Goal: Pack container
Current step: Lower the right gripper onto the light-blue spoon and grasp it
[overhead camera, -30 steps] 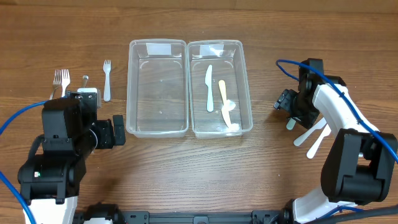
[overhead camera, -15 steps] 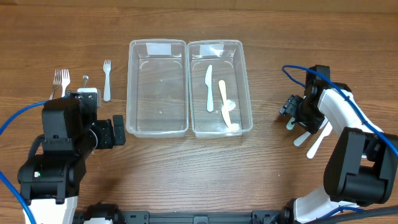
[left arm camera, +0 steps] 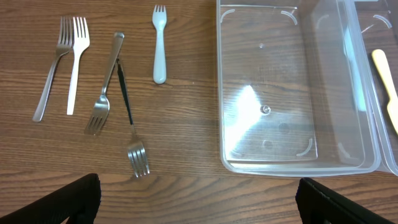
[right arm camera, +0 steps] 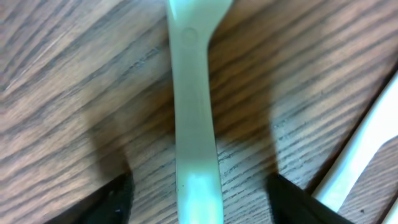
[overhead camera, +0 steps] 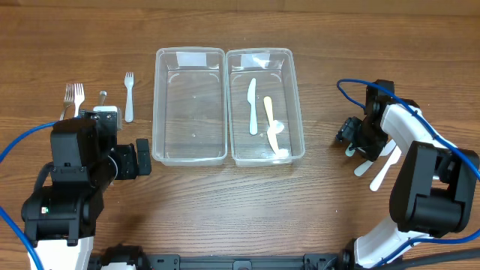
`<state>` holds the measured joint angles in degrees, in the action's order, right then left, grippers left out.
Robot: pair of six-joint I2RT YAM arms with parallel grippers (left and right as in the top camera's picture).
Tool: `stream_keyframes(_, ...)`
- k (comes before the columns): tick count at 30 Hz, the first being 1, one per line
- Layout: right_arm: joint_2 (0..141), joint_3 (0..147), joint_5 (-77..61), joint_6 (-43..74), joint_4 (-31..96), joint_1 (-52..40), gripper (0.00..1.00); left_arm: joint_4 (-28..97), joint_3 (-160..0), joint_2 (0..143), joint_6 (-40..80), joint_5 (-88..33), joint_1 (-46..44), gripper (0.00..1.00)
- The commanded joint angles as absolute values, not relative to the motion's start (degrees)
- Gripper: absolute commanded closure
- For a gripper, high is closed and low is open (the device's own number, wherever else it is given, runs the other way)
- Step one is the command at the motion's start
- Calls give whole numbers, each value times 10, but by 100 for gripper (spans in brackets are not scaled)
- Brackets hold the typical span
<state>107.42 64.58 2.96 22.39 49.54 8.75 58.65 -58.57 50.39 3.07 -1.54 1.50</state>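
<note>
Your right gripper (right arm camera: pixel 199 202) sits right of the right-hand container (overhead camera: pixel 298 105), jaws spread either side of a pale utensil handle (right arm camera: pixel 191 124) flat on the table (overhead camera: pixel 225 202), with a white utensil (right arm camera: pixel 360 143) crowding just beside. Your left gripper (left arm camera: pixel 199 202), far left of that container, gapes empty; forks (left arm camera: pixel 104 93) lie beyond.

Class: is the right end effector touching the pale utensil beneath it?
Apart. The right wrist view shows a clear gap between the utensil and each finger.

A clear left container (overhead camera: pixel 189 105) stands beside the right container (overhead camera: pixel 289 97), which holds a white knife (overhead camera: pixel 253 105) and a cream utensil (overhead camera: pixel 268 112).
</note>
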Motion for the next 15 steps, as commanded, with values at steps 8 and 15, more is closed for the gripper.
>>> stream_keyframes(8,1107,636,22,223,501,87,74,585,-599,503,39,-24,15,0)
stream_keyframes(15,1107,636,22,223,499,87,81,585,-599,503,39,-24,15,0)
